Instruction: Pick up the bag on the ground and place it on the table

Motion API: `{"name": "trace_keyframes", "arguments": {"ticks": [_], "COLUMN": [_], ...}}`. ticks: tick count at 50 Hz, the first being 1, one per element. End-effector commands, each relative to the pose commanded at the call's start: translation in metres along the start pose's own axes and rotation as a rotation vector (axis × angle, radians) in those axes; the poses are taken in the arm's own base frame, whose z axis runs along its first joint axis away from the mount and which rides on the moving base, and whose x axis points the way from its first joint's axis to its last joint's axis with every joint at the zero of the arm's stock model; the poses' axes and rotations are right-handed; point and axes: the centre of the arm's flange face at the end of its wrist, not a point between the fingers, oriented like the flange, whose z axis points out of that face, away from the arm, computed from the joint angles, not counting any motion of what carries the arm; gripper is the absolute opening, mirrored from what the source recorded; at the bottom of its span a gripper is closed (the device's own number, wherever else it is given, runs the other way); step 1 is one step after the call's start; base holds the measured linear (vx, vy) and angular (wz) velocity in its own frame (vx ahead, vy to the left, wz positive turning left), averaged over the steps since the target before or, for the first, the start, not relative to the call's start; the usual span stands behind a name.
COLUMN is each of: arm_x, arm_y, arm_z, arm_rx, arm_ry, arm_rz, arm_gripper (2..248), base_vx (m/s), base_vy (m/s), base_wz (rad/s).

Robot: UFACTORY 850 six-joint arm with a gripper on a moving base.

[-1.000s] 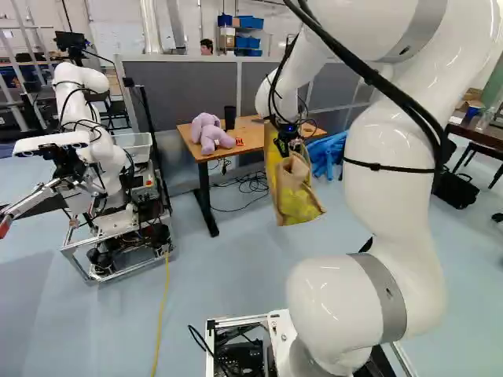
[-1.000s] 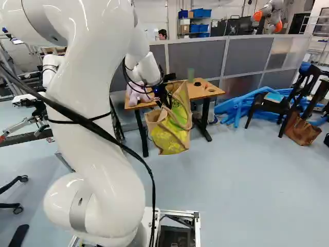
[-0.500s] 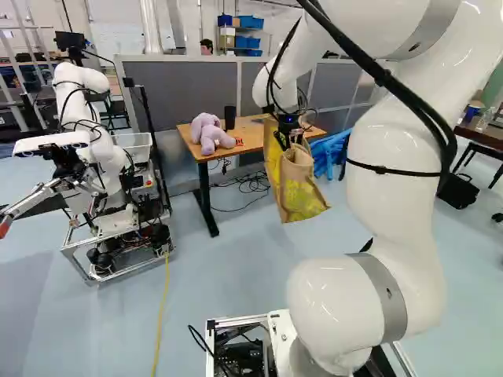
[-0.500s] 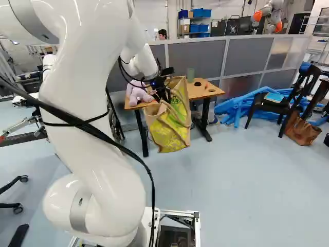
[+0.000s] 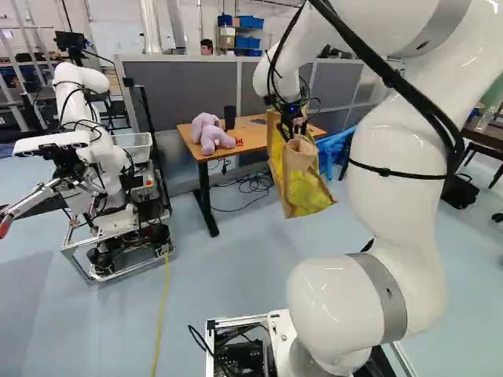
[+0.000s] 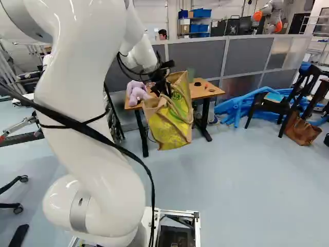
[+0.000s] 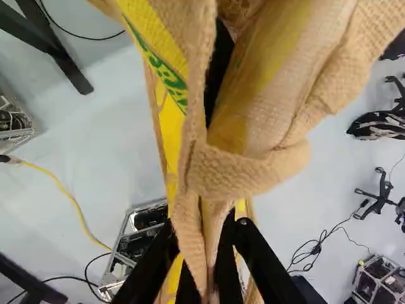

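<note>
Bag (image 5: 305,187) hanging from my claw (image 5: 296,132), off the floor.
My claw (image 7: 204,259) is closed on its tan handle (image 7: 197,231), a black finger pressing from either side (rough cloth, bunched up right ahead of me). The bag's yellow body hangs in front of the wooden surface (image 6: 209,91), not on it; there a purple stuffed toy (image 5: 209,133) sits near a dark cup (image 5: 229,117), with a small red thing (image 5: 239,142) just beside the toy.

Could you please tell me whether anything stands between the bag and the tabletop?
Nothing visible does: the bag hangs from the gripper at the near side of the table. A purple plush toy occupies part of its top.
</note>
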Motion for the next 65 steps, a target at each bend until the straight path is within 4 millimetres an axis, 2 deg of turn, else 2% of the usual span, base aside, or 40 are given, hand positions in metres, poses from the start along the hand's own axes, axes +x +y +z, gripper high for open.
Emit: {"name": "trace_keyframes", "arguments": {"ticks": [21, 65], "arm_x": [0.000, -0.013], "arm_y": [0.010, 0.027], "arm_z": [-0.031, -0.097], "arm_rx": [-0.011, 0.006], "arm_ry": [0.013, 0.135], "arm_rz": [0.018, 0.046], "arm_gripper": [21, 21], "base_vx": [0.000, 0.000], "base_vy": [0.000, 0.000], "base_wz": [0.000, 0.000]}}
